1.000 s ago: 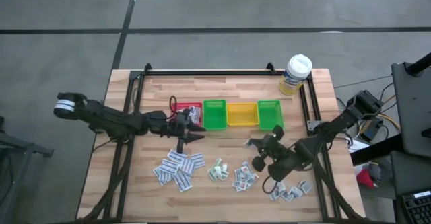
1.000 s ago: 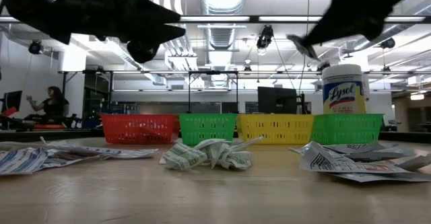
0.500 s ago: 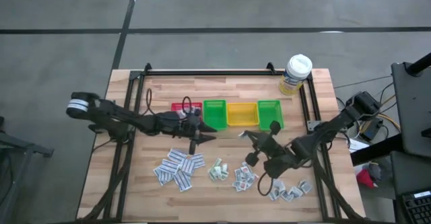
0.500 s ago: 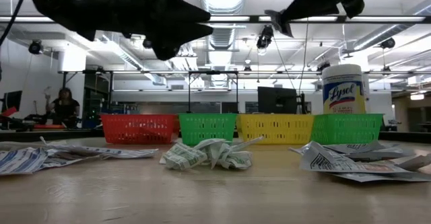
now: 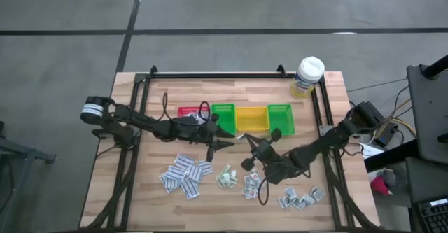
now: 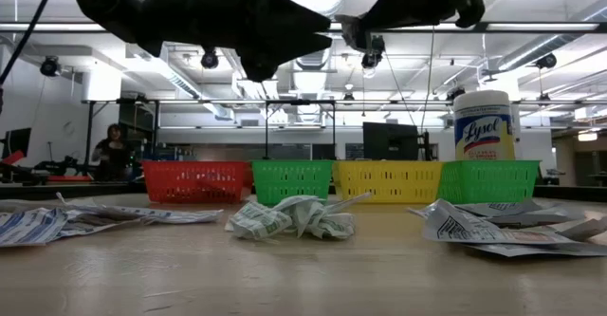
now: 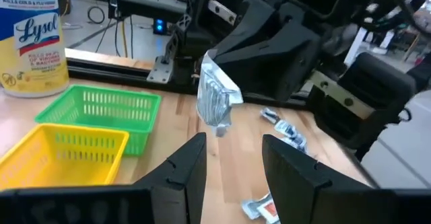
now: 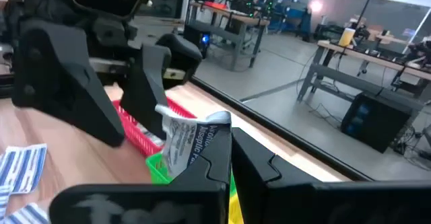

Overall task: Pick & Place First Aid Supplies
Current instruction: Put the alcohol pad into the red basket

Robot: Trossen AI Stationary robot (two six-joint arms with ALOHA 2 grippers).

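Note:
My right gripper (image 5: 246, 138) is above the table's middle, just in front of the bins. It is shut on one white first aid packet (image 7: 215, 103), also seen in the right wrist view (image 8: 192, 140). My left gripper (image 5: 225, 143) faces it from the table's left, level and open. Its fingers (image 7: 185, 173) stand a little short of the packet and touch nothing. More first aid supplies lie in loose piles on the wood: striped strips (image 5: 185, 175), crumpled ones (image 5: 225, 177), (image 5: 252, 184), and a pile near the right (image 5: 301, 198). My right gripper pinches one end of the packet (image 8: 202, 153) between its two fingers. The fingers come roughly level from the table's right. The packet's free end (image 7: 217, 120) sticks out past the fingertips toward my left gripper. The packet is crumpled and lifted well clear of the table.
Along the far side stands a row of small bins: red (image 5: 190, 112), green (image 5: 222, 118), yellow (image 5: 251, 119), green (image 5: 279, 118). A white-capped bottle with a yellow label (image 5: 308, 77) stands at the far right corner. A black frame (image 5: 217, 74) edges the table.
Both grippers have closed in on each other over the table's middle. The left has gone toward the right edge. The right has gone toward the left and far edges and turned its wrist, carrying the packet up in front of the left gripper's open fingers.

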